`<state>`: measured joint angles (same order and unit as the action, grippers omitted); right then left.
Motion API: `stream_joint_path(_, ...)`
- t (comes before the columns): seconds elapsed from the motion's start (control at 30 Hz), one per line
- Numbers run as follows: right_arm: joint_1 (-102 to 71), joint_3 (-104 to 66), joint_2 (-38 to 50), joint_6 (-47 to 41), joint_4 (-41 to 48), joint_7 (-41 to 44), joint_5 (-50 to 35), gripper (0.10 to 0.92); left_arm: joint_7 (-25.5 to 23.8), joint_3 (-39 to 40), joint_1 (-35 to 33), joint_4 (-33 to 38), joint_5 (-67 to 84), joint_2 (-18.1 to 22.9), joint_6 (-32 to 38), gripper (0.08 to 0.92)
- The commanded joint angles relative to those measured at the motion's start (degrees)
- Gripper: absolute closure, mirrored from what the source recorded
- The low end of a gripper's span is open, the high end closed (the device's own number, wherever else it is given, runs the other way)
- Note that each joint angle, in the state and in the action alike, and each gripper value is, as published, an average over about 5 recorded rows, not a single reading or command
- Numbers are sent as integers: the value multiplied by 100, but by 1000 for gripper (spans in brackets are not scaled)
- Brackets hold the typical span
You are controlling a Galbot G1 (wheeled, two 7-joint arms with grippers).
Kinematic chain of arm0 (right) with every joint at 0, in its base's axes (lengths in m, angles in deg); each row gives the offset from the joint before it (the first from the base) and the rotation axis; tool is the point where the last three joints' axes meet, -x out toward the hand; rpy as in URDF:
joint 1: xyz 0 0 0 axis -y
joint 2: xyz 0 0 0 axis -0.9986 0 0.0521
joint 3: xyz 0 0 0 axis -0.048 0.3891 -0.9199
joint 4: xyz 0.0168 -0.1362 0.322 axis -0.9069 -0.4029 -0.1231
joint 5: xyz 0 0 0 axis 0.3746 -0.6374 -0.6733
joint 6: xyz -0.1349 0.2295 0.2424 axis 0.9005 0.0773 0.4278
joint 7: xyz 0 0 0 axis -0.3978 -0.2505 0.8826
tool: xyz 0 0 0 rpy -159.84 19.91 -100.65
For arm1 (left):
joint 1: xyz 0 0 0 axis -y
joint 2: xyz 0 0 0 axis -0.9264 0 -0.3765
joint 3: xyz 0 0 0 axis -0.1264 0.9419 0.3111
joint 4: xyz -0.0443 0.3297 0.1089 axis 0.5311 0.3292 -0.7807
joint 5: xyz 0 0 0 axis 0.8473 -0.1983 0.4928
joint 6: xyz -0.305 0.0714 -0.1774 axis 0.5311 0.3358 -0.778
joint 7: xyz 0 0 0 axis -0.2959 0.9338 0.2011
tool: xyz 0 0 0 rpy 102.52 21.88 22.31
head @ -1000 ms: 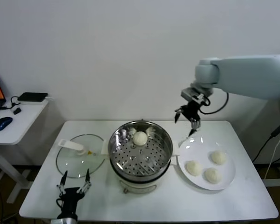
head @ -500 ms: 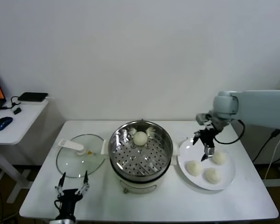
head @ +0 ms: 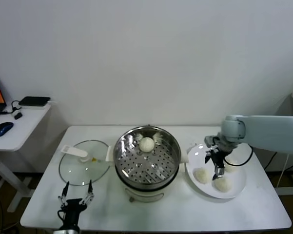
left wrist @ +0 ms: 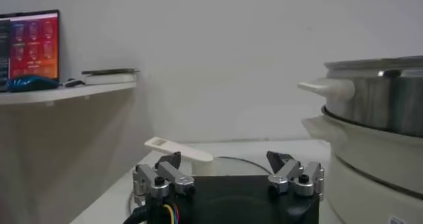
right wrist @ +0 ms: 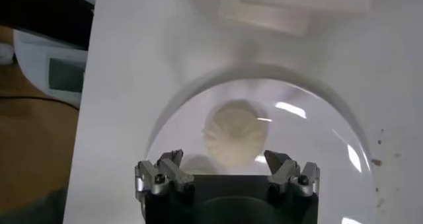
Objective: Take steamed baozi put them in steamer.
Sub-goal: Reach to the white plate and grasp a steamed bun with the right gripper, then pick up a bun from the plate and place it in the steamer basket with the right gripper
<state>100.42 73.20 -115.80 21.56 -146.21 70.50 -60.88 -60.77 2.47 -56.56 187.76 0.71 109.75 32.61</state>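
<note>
Baozi are in two places on our white table: one bun sits on the perforated tray at the far side of the steamer, and the others lie on the white plate to the right of the steamer. On the plate we can see one bun at the left and one at the front; a third one is mostly hidden behind our right gripper. This right gripper hangs over the plate with its fingers pointing down, between the left bun and the hidden one, and just behind the front bun. Its jaws stand wide apart and hold nothing. In the right wrist view a bun lies on the plate just beyond the two fingertips and between them, not touching them. Our left gripper is parked low at the front left edge of the table, near the glass lid, and its fingers are also spread and empty. The lid lies flat on the table, left of the steamer, with its white handle on top.
</note>
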Motion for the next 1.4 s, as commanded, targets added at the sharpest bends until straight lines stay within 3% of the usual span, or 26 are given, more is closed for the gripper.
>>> stream_joint_path(0.03,-707,-461,34,-126,273,-271,325,203,-1,4,10,-39,-28,7,2,177)
stream_joint_path(0.57,-943,-703,-144,-95,467,-299,417,211,-3,-42,31,-40,-23,26,5,177)
stream_joint_path(0.97,-753,-652,-139,-56,415,-186,421,422,-2,-66,44,-36,-8,24,-2,177)
stream_joint_path(1.07,-305,-444,-110,-7,220,-50,311,464,-1,-65,48,-30,-7,17,-9,177)
stream_joint_path(1.4,2462,835,-351,412,-434,973,-835,482,7,-29,64,-62,-41,-7,7,177)
